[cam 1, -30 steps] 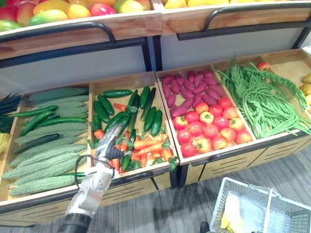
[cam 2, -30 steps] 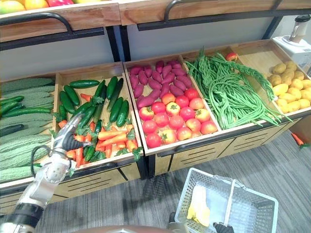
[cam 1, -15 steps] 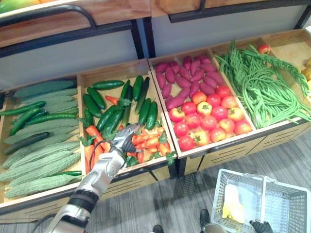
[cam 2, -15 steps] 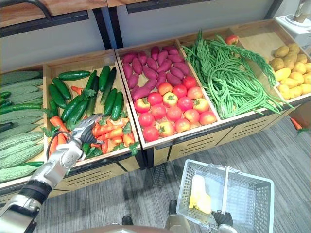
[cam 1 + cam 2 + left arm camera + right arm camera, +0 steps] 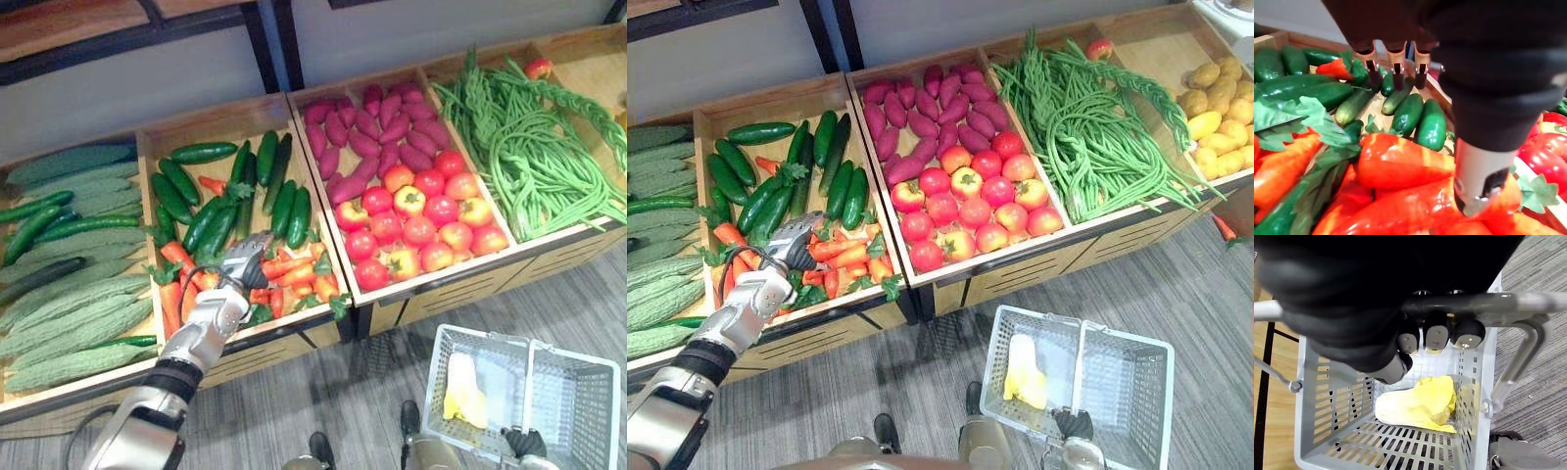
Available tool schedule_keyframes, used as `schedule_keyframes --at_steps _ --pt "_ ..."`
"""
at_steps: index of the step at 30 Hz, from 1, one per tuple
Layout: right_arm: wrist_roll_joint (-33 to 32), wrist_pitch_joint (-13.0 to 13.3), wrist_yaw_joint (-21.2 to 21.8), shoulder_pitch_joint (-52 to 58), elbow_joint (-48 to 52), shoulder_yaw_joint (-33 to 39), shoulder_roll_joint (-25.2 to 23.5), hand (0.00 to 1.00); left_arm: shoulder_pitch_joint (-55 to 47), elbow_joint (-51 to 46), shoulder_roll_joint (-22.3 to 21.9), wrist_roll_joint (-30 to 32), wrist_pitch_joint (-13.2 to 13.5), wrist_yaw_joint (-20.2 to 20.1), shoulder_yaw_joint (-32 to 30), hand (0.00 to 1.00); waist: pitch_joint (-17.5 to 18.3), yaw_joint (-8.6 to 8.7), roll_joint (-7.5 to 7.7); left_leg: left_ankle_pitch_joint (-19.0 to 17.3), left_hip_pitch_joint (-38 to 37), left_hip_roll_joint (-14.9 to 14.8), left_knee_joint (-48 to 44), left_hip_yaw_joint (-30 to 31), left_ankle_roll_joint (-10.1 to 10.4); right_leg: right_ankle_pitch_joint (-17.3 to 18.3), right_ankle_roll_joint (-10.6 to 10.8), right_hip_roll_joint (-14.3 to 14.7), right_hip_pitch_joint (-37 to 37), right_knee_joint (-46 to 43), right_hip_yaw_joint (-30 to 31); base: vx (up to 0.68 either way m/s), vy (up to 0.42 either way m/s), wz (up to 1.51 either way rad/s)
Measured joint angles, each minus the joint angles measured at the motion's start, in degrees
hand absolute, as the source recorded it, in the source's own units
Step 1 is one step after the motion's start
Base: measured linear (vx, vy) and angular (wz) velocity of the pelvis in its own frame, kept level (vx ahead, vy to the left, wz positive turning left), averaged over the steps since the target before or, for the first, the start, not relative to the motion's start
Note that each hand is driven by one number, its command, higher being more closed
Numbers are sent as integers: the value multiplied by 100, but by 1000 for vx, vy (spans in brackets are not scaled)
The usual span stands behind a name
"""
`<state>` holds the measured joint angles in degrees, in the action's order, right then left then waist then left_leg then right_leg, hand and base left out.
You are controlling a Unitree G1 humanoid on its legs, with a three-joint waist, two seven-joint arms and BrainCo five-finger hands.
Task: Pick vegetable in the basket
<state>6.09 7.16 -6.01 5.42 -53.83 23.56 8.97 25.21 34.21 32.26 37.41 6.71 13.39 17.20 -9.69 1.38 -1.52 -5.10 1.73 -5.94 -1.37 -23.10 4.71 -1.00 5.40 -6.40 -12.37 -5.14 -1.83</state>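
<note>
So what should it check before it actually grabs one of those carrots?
1. Left hand above the carrots: ok.
2. Left hand open, ready to close: ok, fingers straight.
3. Carrot held: not ok, nothing in the hand yet.
4. Thumb touching a carrot: cannot tell.
5. Right hand gripping the basket handle: ok, curled round it.
6. Room in the basket: ok, one yellow vegetable lies inside.
</note>
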Motion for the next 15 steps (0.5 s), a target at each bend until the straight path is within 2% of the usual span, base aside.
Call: schedule_keyframes --at_steps 8,9,15 --pt "-44 58 -103 -187 16 -145 -3 100 122 641 -18 2 -102 22 -66 0 -151 -7 41 -20 215 -85 -95 -139 32 -4 -1 68 -275 -81 95 19 -16 -6" --pt "-45 60 -103 -212 17 -156 -2 100 177 785 -40 2 -113 31 -89 100 -178 -9 40 -26 237 -97 -102 -163 41 -4 -1 82 -318 -101 119 12 -19 -9" --pt "-46 63 -106 -264 101 -225 -2 100 293 953 -82 120 -192 329 -428 100 -266 -17 45 -100 304 -180 -248 -308 117 -6 -2 157 -416 -117 251 17 -24 -13"
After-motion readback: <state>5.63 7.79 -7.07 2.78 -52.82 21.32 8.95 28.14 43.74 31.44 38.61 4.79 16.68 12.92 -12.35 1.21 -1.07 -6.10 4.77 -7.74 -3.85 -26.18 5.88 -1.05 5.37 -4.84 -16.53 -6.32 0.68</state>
